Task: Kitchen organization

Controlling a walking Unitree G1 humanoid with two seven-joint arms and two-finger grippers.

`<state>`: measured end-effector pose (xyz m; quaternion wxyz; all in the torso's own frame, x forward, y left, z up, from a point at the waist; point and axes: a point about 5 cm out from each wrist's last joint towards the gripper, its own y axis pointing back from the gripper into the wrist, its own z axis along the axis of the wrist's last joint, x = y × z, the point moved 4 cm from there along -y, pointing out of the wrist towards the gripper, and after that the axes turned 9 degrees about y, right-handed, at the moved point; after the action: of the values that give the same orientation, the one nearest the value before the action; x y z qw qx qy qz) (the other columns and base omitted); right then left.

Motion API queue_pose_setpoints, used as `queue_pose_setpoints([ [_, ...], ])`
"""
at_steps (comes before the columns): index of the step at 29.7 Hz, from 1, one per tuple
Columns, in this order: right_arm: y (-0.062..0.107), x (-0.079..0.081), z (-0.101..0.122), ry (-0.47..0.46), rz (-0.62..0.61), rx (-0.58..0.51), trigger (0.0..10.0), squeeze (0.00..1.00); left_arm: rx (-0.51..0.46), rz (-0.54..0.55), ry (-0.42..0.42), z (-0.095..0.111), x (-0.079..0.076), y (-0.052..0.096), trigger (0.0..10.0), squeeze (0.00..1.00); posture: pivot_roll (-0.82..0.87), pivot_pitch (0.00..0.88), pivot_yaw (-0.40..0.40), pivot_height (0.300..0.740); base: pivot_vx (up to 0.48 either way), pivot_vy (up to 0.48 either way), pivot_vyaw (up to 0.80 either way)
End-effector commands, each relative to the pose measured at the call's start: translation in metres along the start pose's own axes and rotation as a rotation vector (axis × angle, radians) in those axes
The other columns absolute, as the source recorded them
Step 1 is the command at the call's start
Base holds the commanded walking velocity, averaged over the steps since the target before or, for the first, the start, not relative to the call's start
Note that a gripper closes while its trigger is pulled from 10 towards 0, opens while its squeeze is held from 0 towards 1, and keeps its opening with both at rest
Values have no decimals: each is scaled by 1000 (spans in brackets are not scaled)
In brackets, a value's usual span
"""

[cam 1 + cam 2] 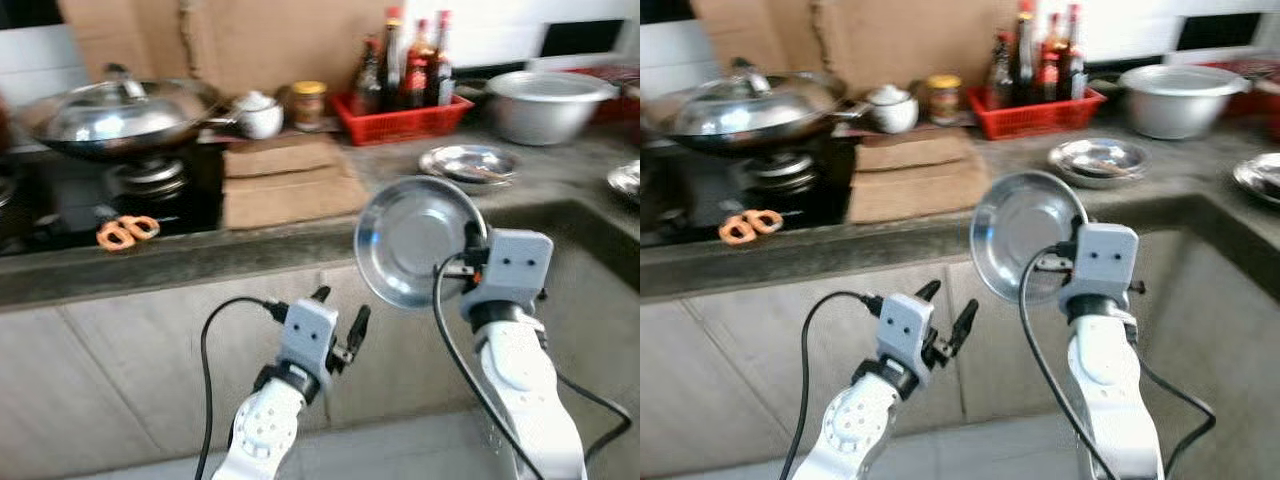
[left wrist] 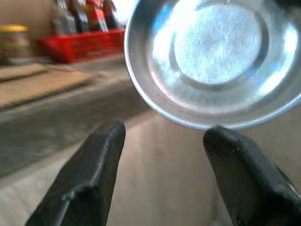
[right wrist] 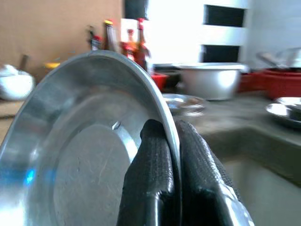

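Steel plate (image 1: 415, 238), round and shallow, is held up on edge in front of the worktop (image 1: 300, 240), its hollow face turned toward the robot's left. The right claw (image 1: 478, 262) has its two black fingers (image 3: 151, 160) pinched tight on the plate's rim, one on each face. The left claw (image 1: 338, 318) hovers lower and to the left of the plate, in front of the cabinet doors, its fingers (image 2: 89, 169) spread apart with nothing between them; in the left wrist view the plate hangs just beyond their tips.

On the worktop behind the plate lies another steel dish (image 1: 468, 163), and farther back stands a large metal pot (image 1: 547, 103). A red basket (image 1: 400, 118) of dark sauce bottles (image 1: 405, 65) sits by the wall, with a yellow-lidded jar (image 1: 308, 103) and a white lidded pot (image 1: 258, 114) just beside it. Folded brown cardboard (image 1: 285, 180) lies flat on the worktop. On the hob at the left, a wok with a glass lid (image 1: 115, 112) sits over a burner, and orange-handled scissors (image 1: 127, 231) lie near the front edge.
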<state>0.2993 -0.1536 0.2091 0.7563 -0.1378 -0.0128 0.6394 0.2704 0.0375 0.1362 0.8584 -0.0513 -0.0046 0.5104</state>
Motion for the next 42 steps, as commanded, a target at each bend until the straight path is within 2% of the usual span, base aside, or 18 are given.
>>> queue_pose_setpoints([
  [1, 1, 5, 6, -5, 19, -25, 0, 0, -10, 15, -13, 3, 5, 1, 10000, 0, 89, 0, -19, 740, -300, 0, -800],
  [24, 8, -3, -7, 46, -21, 16, 0, 0, -10, 15, -14, 3, 6, 2, 10000, 0, 91, 0, -19, 740, -301, 0, -800],
  [42, 6, -11, -7, 84, -67, 19, 0, 0, -5, 14, -19, 2, 7, 0, 10000, 0, 89, 0, -18, 740, 0, 0, -797],
])
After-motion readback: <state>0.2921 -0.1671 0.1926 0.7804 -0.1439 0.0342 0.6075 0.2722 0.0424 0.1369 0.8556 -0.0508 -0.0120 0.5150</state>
